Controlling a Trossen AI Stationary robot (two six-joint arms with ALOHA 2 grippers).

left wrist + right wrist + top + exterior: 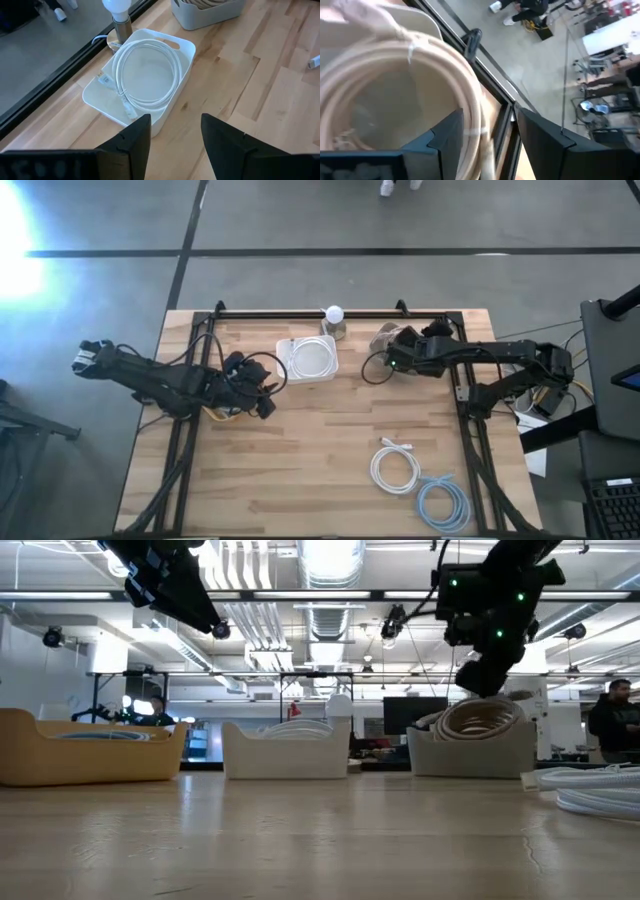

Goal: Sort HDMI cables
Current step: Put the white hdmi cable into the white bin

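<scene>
While right gripper [391, 360] hovers over beige cable [395, 95], fingers apart

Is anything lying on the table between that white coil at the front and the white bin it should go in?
Nothing visible. Bare wood lies between the white cable and the white bin. The light blue cable sits on its far side, away from the bin.

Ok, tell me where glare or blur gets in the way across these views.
High view: strong glare washes out the floor at the left edge; the table is evenly lit. Low view: bright ceiling lights behind, so both arms read as dark shapes; the near tabletop is soft. Left wrist view: sharp on the white cable in its white bin. Right wrist view: the beige cable is blurred, too close.
</scene>
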